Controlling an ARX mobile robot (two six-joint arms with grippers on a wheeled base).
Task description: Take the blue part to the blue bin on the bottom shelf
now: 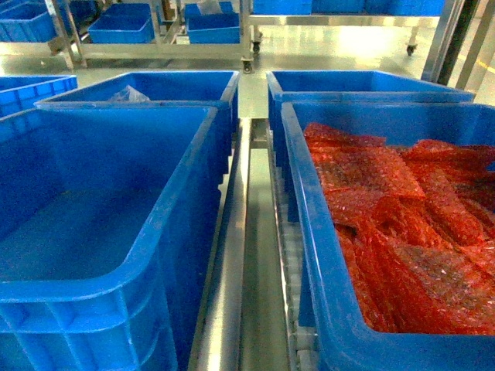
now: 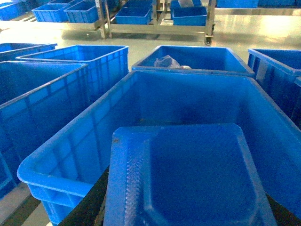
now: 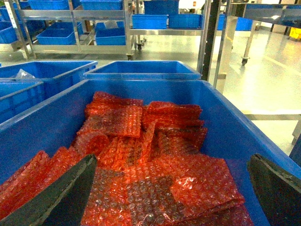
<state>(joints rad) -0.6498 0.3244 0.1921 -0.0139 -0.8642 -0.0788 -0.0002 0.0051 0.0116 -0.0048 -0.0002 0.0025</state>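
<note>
Over red bubble-wrap bags (image 3: 141,155), right gripper (image 3: 169,188) gapes wide, seemingly empty.

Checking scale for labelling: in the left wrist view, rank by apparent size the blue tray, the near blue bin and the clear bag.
1. Near blue bin.
2. Blue tray, though nearness to the camera enlarges it.
3. Clear bag, far back.

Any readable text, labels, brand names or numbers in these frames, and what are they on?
None can be read. The blue bins show only plain moulded walls, the red bubble-wrap bags carry no visible print, and the blue tray is unmarked. A yellow object in the far background is too small and blurred to tell.
</note>
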